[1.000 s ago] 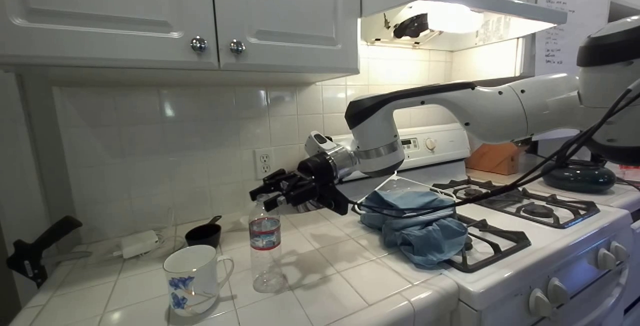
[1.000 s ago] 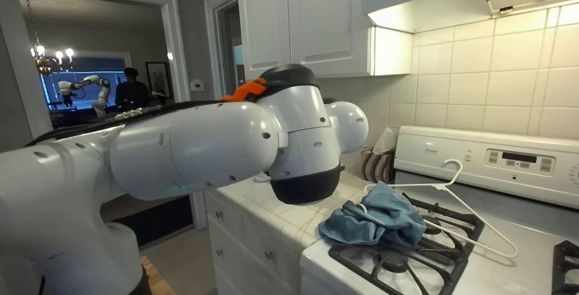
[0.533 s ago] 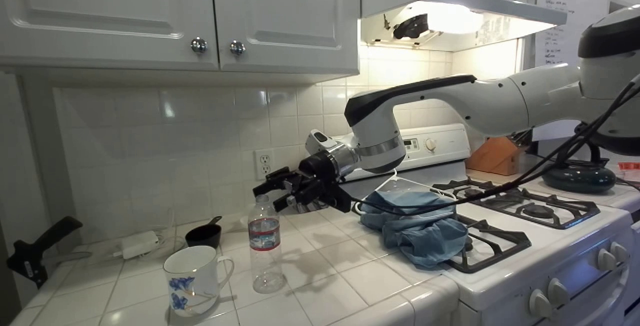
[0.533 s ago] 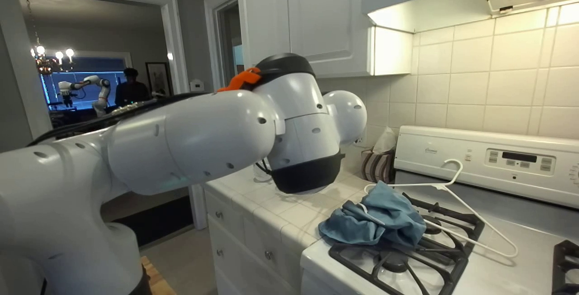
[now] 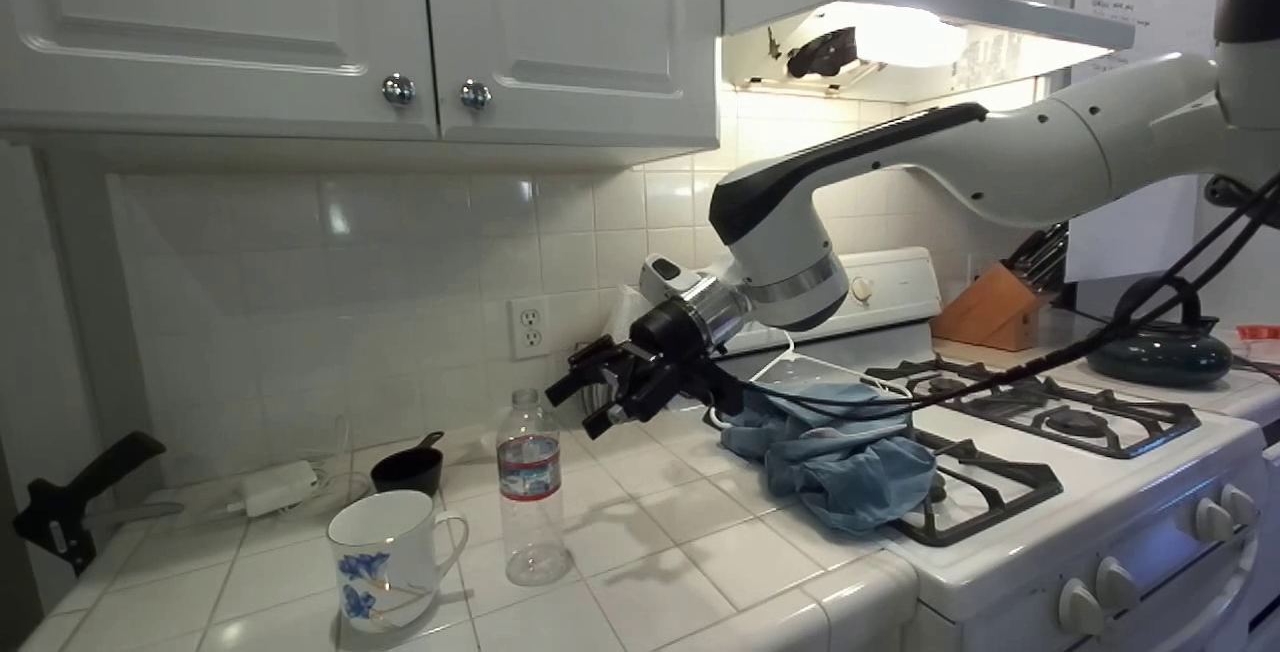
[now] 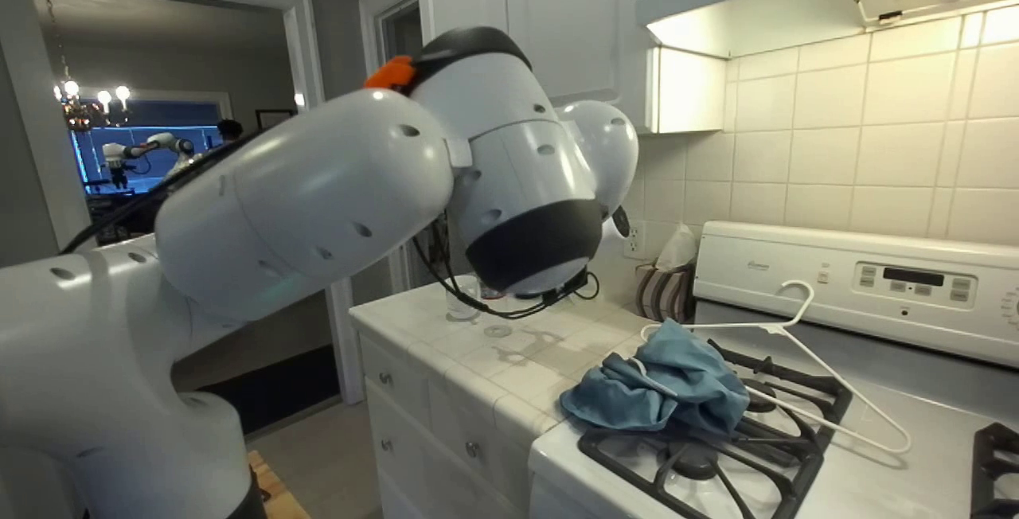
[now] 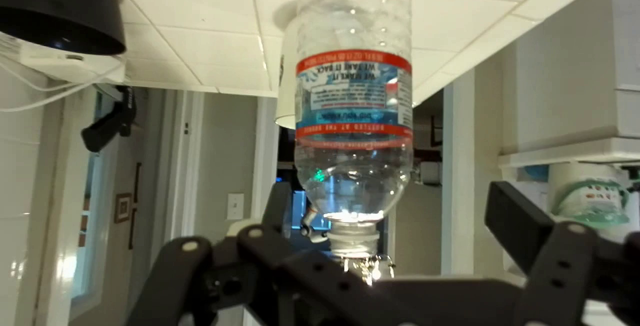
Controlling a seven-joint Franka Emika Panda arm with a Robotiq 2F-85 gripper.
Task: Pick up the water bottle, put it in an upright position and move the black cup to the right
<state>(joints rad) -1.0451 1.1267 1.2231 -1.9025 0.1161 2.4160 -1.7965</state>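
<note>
The water bottle [image 5: 530,502] is clear with a red-edged label and stands upright on the tiled counter in an exterior view. It also shows in the upside-down wrist view [image 7: 354,96]; no cap is seen on its neck. My gripper [image 5: 580,407] is open and empty, apart from the bottle, to the right of its neck. In the wrist view the open fingers [image 7: 395,203] stand wide on either side, with the bottle beyond them. The black cup [image 5: 408,470], small with a handle, sits behind the white mug; it also shows in the wrist view [image 7: 60,11].
The white mug [image 5: 385,562] with blue flowers stands left of the bottle. A white adapter [image 5: 278,488] and a black-handled tool [image 5: 75,502] lie further left. A blue cloth [image 5: 840,447] with a white hanger lies on the stove at right. A kettle [image 5: 1160,347] stands behind.
My gripper has drawn back from the bottle's neck, to the right in the exterior view, and the arm has risen. The bottle stays standing in the same place.
</note>
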